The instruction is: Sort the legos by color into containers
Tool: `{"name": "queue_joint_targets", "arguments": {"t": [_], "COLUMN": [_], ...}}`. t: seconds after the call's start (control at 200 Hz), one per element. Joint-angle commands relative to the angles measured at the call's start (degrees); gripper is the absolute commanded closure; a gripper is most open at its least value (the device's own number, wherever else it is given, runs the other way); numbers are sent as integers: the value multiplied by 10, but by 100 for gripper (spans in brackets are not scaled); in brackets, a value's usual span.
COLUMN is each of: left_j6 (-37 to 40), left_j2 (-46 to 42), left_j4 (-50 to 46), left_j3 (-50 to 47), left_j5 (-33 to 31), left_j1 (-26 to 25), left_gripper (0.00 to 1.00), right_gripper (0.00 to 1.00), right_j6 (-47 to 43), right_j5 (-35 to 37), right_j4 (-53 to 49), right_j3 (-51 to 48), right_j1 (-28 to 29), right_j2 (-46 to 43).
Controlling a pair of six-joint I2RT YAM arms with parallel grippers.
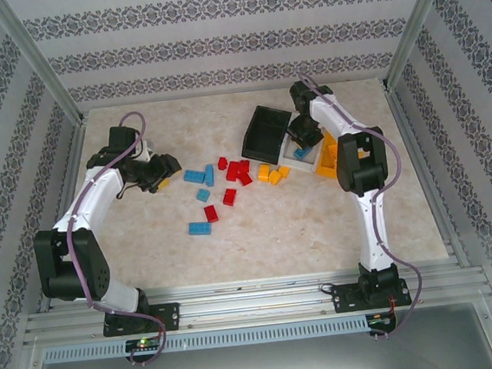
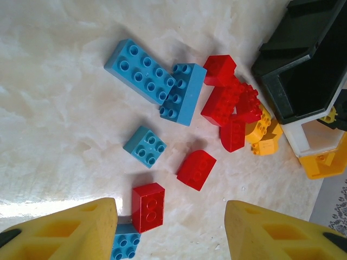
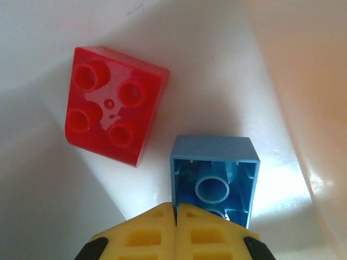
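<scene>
Where right fingers [image 3: 180, 223] meet, they hide a blue lego's [image 3: 214, 168] edge.

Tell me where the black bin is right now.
In the top view the black bin sits tilted at the far side, right of centre, directly left of the white bin and just beyond the orange bricks.

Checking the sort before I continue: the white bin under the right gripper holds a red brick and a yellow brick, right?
Not quite. The right wrist view shows a light blue brick, not a yellow one, lying hollow side up beside the red brick in the white bin.
</scene>
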Motion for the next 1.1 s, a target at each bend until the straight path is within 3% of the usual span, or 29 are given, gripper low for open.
{"name": "queue_joint_targets", "arguments": {"t": [0.0,0.36,0.625,0.834,1.094], "left_j6": [9,1,-2,-5,-5], "left_j2": [-11,-15,-23,-23,-25], "left_j4": [3,11,14,20,22], "left_j3": [4,1,-6,-13,-26], "left_j5": [3,3,0,6,10], "left_j1": [10,10,10,10,10], "left_gripper": [45,45,45,45,45], "right_gripper": [100,100,100,100,100], "right_j6": [-1,-25,-31,-45,-39], "right_j5": [-31,-16,-26,-66,-122], "right_j4": [-28,-39,-41,-37,-48], "right_j3": [-22,-50,-22,99,316], "right_j1": [-6,-8,-4,21,48], "right_j2": [-21,-105,-121,-84,68]}}
